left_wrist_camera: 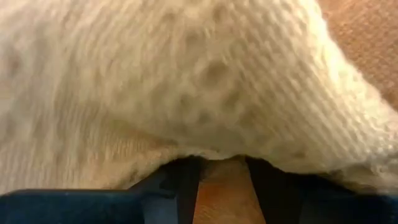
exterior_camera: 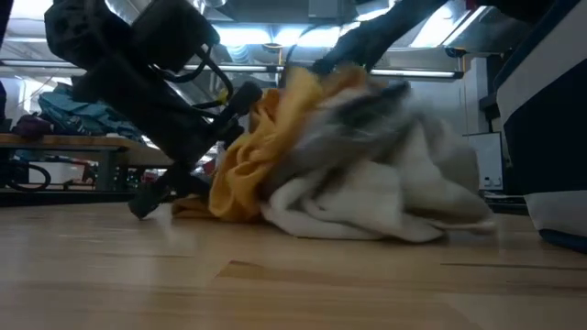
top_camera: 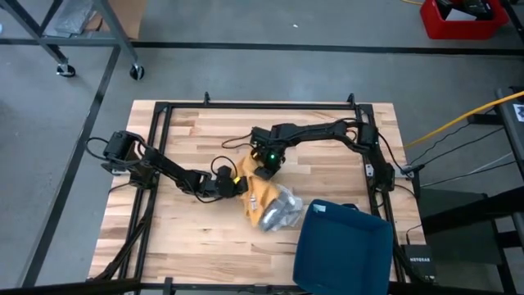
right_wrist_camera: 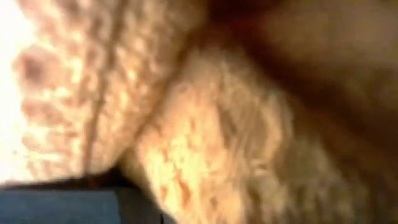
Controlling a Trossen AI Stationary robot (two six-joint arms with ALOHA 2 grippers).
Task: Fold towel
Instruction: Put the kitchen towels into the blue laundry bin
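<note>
- High view: your towel [top_camera: 266, 205] lies bunched in a heap mid-desk [top_camera: 188, 238], yellow toward the arms, white and grey toward the blue bin [top_camera: 344, 246] just beside it. The left gripper [top_camera: 232, 185] comes in low from the left and meets the heap's yellow edge. The right gripper [top_camera: 264, 166] hangs over the same edge from the far side. Both sit at one end of the heap, close together.
- Low view: the towel [exterior_camera: 348, 174] stands up in a crumpled mound, yellow folds raised, white folds resting on the desk [exterior_camera: 275, 284]. A dark arm [exterior_camera: 156, 101] slants down into the yellow side. Nothing is flat yet.
- Left wrist view: white knit cloth [left_wrist_camera: 186, 81] drapes over the fingers [left_wrist_camera: 186, 186]; bare wood shows in the gap, so those jaws stand partly apart with cloth on top, not clearly pinched.
- Right wrist view: yellow cloth [right_wrist_camera: 205, 155] fills the frame right against the camera. You cannot tell whether those jaws hold it.
- Judgement: you are at the gather-and-spread step. Next, find two corners, secure a firm pinch on each, then draw them apart to lay the towel flat before any fold.
</note>
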